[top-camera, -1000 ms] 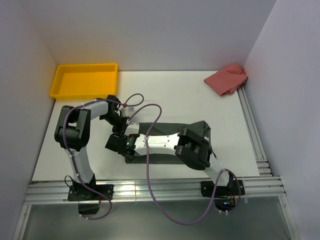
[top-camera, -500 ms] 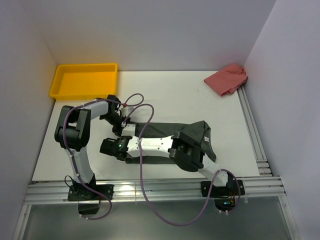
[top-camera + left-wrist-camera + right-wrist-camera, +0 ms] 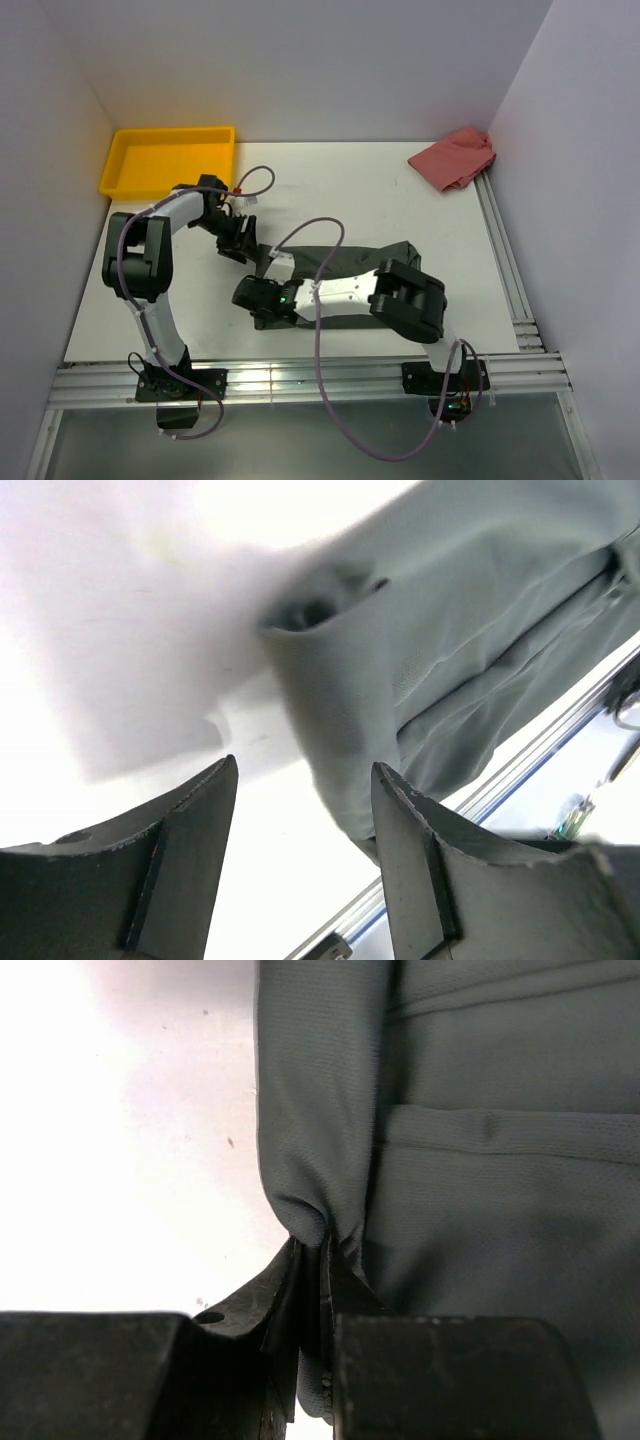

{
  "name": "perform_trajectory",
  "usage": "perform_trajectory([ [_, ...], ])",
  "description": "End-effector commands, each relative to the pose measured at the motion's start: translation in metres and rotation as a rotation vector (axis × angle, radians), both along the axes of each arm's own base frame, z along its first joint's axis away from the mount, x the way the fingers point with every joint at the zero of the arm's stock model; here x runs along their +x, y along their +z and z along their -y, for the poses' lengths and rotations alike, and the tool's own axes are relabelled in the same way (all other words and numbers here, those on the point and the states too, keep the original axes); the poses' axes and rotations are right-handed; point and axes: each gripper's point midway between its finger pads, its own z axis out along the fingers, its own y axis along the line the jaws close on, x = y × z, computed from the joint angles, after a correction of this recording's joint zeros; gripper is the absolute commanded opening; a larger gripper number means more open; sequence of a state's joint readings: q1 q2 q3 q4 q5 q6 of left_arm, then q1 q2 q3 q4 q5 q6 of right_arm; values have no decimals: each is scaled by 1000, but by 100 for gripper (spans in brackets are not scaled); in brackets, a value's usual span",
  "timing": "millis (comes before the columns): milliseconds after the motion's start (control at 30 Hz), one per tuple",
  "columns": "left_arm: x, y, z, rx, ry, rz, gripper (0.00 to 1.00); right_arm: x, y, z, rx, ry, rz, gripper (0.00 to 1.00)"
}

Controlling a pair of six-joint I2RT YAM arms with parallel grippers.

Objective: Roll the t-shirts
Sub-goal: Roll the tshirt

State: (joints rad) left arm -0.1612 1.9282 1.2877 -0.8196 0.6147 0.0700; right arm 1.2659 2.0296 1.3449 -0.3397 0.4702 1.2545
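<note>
Pinching the t-shirt (image 3: 370,258) at its 9 o'clock end, my right claw (image 3: 320,1260) clamps the fabric; my left claw (image 3: 303,765) gapes beside it. Shirt lies near the 6 o'clock edge of the table (image 3: 380,190).

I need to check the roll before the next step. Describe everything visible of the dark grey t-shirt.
The dark grey t-shirt is soft, finely knitted cloth, folded into a long layered band lying flat across the white table in front of the arms. Seams and folded edges run along it. Its left end curls into a loose tube-like fold. The right tool pinches that end's edge, jaws shut on the cloth. The left tool hangs open above that end, apparently clear of it.
</note>
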Motion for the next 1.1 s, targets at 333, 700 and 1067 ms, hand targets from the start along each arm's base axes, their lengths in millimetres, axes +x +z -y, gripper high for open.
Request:
perform_trajectory([
  [333, -15, 13, -1, -133, -33, 61, 61, -3, 26, -7, 701, 13, -85, 0],
  [700, -17, 0, 22, -247, -57, 33, 60, -10, 13, 4, 865, -40, -171, 0],
  [1067, -12, -14, 32, -149, -63, 23, 25, -8, -1, 7, 806, -68, -202, 8],
])
